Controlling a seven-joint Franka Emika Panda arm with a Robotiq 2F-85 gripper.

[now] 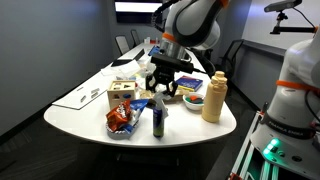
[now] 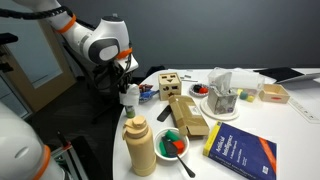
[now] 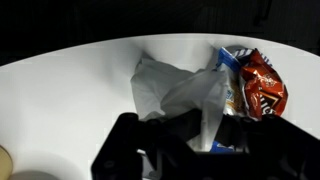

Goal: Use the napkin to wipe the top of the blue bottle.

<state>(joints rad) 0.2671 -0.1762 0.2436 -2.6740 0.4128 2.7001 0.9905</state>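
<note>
The blue bottle (image 1: pixel 158 120) stands upright near the table's front edge, next to a chips bag. My gripper (image 1: pixel 163 87) hangs just above its pale cap. In the wrist view the gripper (image 3: pixel 195 140) is shut on the napkin (image 3: pixel 172 92), a crumpled white paper that drapes down from between the dark fingers. A bit of blue (image 3: pixel 216 147) shows under the napkin by the fingers; I cannot tell whether it is the bottle. In an exterior view the napkin (image 2: pixel 130 97) hangs white under the gripper (image 2: pixel 128 84) and covers the bottle's top.
A tall tan bottle (image 1: pixel 213 97) stands close beside the blue one and also shows in an exterior view (image 2: pixel 140 148). The red chips bag (image 1: pixel 121 118) lies on the other side. A wooden block box (image 1: pixel 122 93), a bowl (image 1: pixel 193 100), a blue book (image 2: pixel 240 152) and paper sheets (image 1: pixel 85 97) crowd the table.
</note>
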